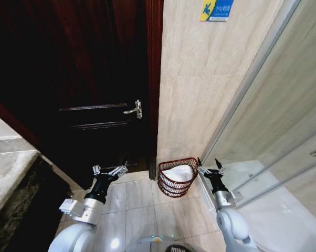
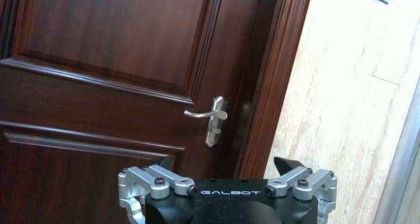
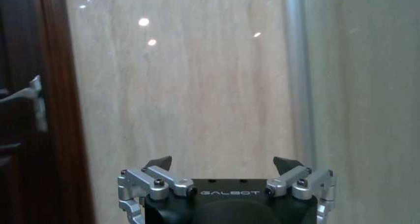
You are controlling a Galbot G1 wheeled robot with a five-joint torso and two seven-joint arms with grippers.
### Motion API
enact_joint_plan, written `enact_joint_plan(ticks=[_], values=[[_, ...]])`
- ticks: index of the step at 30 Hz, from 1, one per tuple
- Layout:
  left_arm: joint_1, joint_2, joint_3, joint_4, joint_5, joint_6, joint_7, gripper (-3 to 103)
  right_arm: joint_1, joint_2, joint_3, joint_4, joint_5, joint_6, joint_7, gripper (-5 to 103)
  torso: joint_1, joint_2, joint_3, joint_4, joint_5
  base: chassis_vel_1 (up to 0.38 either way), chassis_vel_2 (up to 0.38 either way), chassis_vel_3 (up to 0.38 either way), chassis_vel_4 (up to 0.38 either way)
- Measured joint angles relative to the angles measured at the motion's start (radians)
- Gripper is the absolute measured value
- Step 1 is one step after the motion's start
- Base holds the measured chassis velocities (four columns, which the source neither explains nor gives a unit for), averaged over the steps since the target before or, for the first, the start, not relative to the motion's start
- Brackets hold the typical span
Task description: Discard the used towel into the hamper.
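The hamper (image 1: 175, 185), a low round dark-red wire basket, stands on the floor against the tiled wall. A white towel (image 1: 179, 173) lies inside it. My right gripper (image 1: 210, 165) hovers open just to the right of the hamper's rim, holding nothing; in the right wrist view it (image 3: 223, 163) faces the beige wall with its jaws apart. My left gripper (image 1: 110, 170) is open and empty to the left of the hamper, in front of the dark door; in the left wrist view it (image 2: 223, 163) points at the door.
A dark wooden door (image 1: 90, 79) with a silver lever handle (image 1: 134, 109) fills the left. A glass shower partition (image 1: 273, 131) runs along the right. A stone counter edge (image 1: 8, 173) sits at the far left. Pale floor tiles (image 1: 142, 210) lie before me.
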Motion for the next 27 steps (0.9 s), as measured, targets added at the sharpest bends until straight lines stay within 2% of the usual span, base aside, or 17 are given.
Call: enact_joint_plan(ticks=[3,8,15,17,19,20,24,27], values=[[0.0,0.0,0.0,0.0,0.0,0.0,0.0,100,-0.051,0.017,0.004,0.061,-0.023,0.016,0.034,100,0.0,0.0,0.0,0.0001,0.0,0.0,0.0,0.0,0.0],[0.0,0.0,0.0,0.0,0.0,0.0,0.0,100,-0.108,0.029,0.01,0.123,-0.026,0.029,0.034,100,0.0,0.0,0.0,0.0,-0.0001,0.0,0.0,0.0,0.0],[0.0,0.0,0.0,0.0,0.0,0.0,0.0,100,-0.204,0.056,0.012,0.213,-0.056,0.083,0.018,100,0.0,0.0,0.0,0.0001,0.0001,0.0,0.0,0.0,0.0],[0.0,0.0,0.0,0.0,0.0,0.0,0.0,100,-0.231,0.061,0.018,0.232,-0.065,0.104,0.004,100,0.0,0.0,0.0,0.0,-0.0001,0.0,0.0,0.0,0.0],[0.0,0.0,0.0,0.0,0.0,0.0,0.0,100,-0.264,0.062,0.023,0.241,-0.095,0.157,0.0,100,0.0,0.0,0.0,0.0,0.0,0.0,0.0,0.0,0.0],[0.0,0.0,0.0,0.0,0.0,0.0,0.0,100,-0.264,0.062,0.023,0.241,-0.095,0.157,0.0,100,0.0,0.0,0.0,0.0,0.0,0.0,0.0,0.0,0.0],[0.0,0.0,0.0,0.0,0.0,0.0,0.0,100,-0.317,0.074,0.031,0.259,-0.177,0.259,0.037,100,0.0,0.0,0.0,0.0,0.0002,0.0,0.0,0.0,0.0],[0.0,0.0,0.0,0.0,0.0,0.0,0.0,100,-0.345,0.085,0.028,0.289,-0.169,0.277,0.037,100,0.0,0.0,0.0,0.0,-0.0003,0.0,0.0,0.0,0.0]])
